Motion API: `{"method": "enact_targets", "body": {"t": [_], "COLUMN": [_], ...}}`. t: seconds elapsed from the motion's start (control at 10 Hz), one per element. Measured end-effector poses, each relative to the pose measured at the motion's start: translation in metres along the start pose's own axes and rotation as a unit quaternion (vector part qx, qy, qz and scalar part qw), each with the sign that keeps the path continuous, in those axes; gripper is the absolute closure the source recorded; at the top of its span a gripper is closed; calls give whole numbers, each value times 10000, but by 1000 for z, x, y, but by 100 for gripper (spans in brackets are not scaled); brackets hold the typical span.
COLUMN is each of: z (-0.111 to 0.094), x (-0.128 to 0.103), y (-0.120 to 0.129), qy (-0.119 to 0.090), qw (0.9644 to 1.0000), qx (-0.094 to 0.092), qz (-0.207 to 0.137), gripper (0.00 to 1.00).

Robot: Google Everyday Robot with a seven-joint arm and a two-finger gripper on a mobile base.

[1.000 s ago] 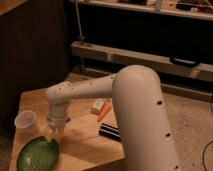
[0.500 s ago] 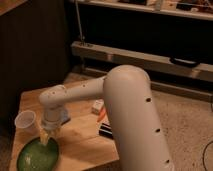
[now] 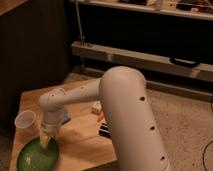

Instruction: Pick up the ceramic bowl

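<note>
Wooden table [image 3: 85, 140]: claw [image 3: 46, 141] on ceramic bowl [image 3: 35, 157].

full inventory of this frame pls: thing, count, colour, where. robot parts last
ceramic bowl: 1, glossy green, near left corner of the table, under the gripper
plastic cup: 1, translucent whitish, upright on the table's left side, just behind the bowl
small objects: several, white, orange and dark, mid-table beside the arm, partly hidden; exact count unclear
table: 1, light wood, lower left of the view
shelf unit: 1, dark with pale rails, along the back wall
floor: speckled grey-beige, right of the table
arm: 1, white, reaching from lower right across the table to the left
gripper: 1, pale yellowish fingers, pointing down at the bowl's far rim
</note>
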Motion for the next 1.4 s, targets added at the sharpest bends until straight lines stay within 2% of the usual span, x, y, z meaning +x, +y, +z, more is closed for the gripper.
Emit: {"method": "enact_targets", "body": {"t": [0.1, 0.5, 0.6, 0.7, 0.9, 1.1, 1.2, 1.4], "z": [3, 11, 8, 1, -43, -92, -116, -145], "x": [1, 5, 8, 10, 19, 24, 24, 21], "y": [0, 1, 1, 0, -14, -21, -15, -4], "qy": [22, 107, 50, -58, -427, -654, -746, -914], "qw": [10000, 9998, 9997, 9996, 9982, 9969, 9961, 9938], "qx": [-34, -163, -212, -260, -387, -433, -461, -492], "qz": [-3, 9, 50, 83, 146, 77, -39, -386], "gripper": [51, 92, 99, 100, 100, 100, 100, 100]}}
